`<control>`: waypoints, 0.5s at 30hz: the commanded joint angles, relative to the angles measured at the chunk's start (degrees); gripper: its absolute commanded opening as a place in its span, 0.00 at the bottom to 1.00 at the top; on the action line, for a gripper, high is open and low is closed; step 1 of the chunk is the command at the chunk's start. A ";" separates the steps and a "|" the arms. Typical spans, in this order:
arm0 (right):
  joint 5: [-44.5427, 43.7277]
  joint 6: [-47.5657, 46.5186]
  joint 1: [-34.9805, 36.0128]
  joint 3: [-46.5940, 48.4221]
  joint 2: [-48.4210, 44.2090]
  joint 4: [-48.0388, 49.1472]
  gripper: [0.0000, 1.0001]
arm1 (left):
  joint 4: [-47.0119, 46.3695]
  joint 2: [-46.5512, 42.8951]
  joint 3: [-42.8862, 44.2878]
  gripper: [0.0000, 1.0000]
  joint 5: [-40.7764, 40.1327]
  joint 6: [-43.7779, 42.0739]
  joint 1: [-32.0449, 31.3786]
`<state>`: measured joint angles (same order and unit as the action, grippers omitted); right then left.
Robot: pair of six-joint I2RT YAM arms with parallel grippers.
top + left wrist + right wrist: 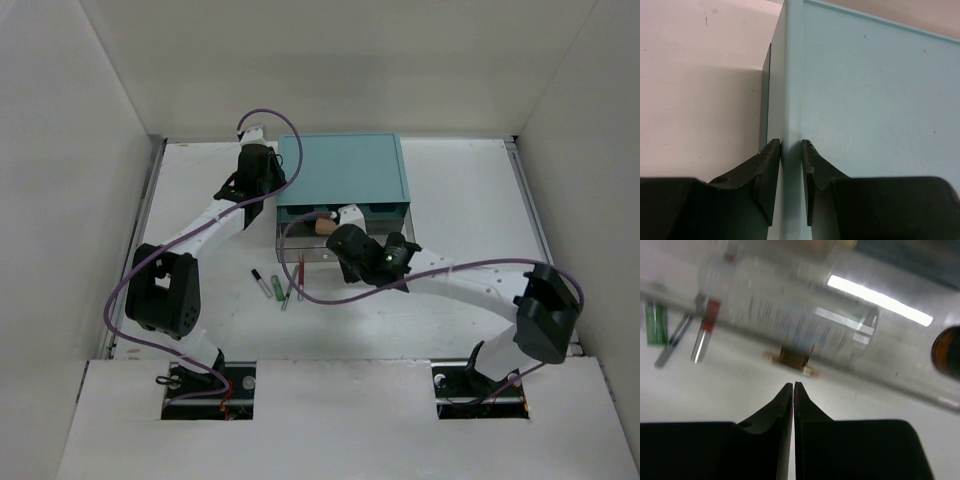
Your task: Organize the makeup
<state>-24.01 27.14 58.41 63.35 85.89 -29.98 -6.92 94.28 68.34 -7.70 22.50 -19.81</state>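
On the table lie pieces of the makeup: a black-and-white tube [260, 283], a short green stick [276, 288] [655, 322], a grey pencil [287, 296] [675, 337] and a red pencil [297, 279] [704, 332]. A beige block [325, 226] lies in the pulled-out clear drawer [300, 250] of the teal box [340, 168]. My left gripper [264, 172] [791, 145] is shut on the box's left edge [790, 75]. Just short of the drawer's small handle [792, 358], my right gripper [342, 243] [793, 385] is shut with nothing in it.
A dark round thing [947, 352] shows through the clear drawer front at the right; I cannot tell what it is. White walls enclose the table on three sides. Purple cables loop over both arms.
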 commanded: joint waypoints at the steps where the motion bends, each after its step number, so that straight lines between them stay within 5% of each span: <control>1: -7.27 -1.29 -2.90 8.00 4.01 3.17 0.09 | 11.14 0.99 -2.95 0.10 0.94 -2.37 -1.06; 15: -26.17 -2.09 -6.69 19.88 18.17 12.91 0.11 | 12.37 2.31 -1.63 0.08 -0.12 -4.04 -2.11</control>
<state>-41.01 25.28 53.41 80.44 102.52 -25.34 -6.87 94.30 68.34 -8.82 20.80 -20.43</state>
